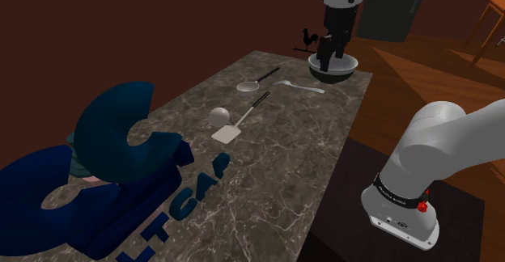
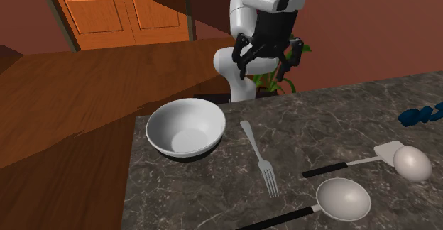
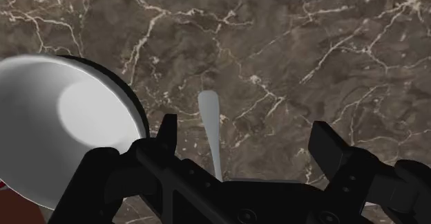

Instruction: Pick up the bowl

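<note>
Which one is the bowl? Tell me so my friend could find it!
Look at the dark marble table. At its end nearest the white robot arm, beside the fork, sits the bowl. It's the only wide, deep, round dish; its neighbours are thin utensils.

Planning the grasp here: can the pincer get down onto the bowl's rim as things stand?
Probably yes. The pincer hangs open above the fork, and the bowl sits upright just beside that with nothing over its rim. A sideways shift and descent look unobstructed.
</note>
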`<state>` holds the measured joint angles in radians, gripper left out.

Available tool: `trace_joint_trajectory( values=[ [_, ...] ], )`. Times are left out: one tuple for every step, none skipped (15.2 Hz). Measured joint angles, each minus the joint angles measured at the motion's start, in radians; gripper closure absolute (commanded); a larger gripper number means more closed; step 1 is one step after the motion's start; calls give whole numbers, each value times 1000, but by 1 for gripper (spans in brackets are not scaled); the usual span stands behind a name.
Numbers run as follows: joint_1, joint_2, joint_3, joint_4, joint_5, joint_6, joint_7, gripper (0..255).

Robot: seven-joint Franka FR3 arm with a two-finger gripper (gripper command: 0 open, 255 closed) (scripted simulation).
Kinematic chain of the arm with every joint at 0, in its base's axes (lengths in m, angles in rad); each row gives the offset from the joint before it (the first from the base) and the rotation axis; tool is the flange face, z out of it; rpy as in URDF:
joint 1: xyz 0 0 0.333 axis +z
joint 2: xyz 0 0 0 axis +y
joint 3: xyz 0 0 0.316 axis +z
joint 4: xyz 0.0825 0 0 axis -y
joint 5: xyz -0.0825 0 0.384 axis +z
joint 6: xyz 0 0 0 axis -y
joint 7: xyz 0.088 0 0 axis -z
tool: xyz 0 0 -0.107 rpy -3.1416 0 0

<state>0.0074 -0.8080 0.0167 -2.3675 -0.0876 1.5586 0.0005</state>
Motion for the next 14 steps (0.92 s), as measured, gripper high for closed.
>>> trace_joint_trajectory(
  values=[
    [0,0,0,0,0,0,0,0],
    [-4,8,-2,-5,-11,13,-2,0],
    [-11,20,-4,-8,-26,28,-5,0],
    [-20,42,-8,-9,-46,51,-8,0],
    [-28,60,-10,-13,-66,74,-9,0],
    [-39,78,-18,-16,-90,97,-16,0],
    [-49,102,-21,-11,-112,117,-17,0],
    [-59,120,-26,-17,-134,143,-18,0],
    [-69,139,-29,-21,-157,168,-17,0],
    [-79,178,-32,-4,-178,193,-15,0],
    [-89,197,-36,0,-198,209,-17,0],
    [-93,203,-39,-8,-209,225,-16,0],
    [-95,209,-39,-16,-214,238,-12,0],
    [-96,209,-40,-27,-217,249,-9,0]
  ],
)
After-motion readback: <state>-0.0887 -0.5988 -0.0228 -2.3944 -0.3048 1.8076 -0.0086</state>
